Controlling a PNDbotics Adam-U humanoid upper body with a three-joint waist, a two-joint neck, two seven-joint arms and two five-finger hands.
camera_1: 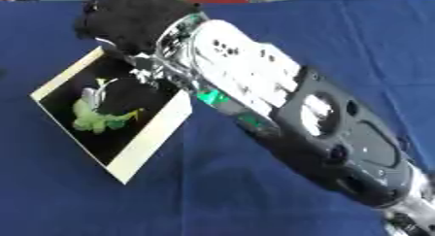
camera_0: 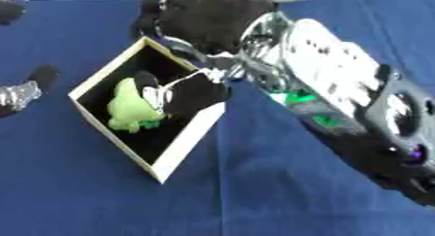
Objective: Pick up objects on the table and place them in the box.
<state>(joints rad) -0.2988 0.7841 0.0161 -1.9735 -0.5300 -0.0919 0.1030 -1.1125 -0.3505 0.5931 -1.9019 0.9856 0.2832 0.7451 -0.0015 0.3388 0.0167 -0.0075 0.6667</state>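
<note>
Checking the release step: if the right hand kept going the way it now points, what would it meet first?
Probably nothing in the box: the right hand points nearly level above it. Contact with the green object, or grip on it, is unclear.

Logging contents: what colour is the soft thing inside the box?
Light green, in the box; clearest in the left eye view.

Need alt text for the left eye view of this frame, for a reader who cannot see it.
The robot's right hand is above a pale-walled box with a dark interior, its fingers near a light green soft object inside; whether they touch or grip it is unclear. The right arm crosses a blue tablecloth from the right, and the left hand shows at the left edge.
</note>
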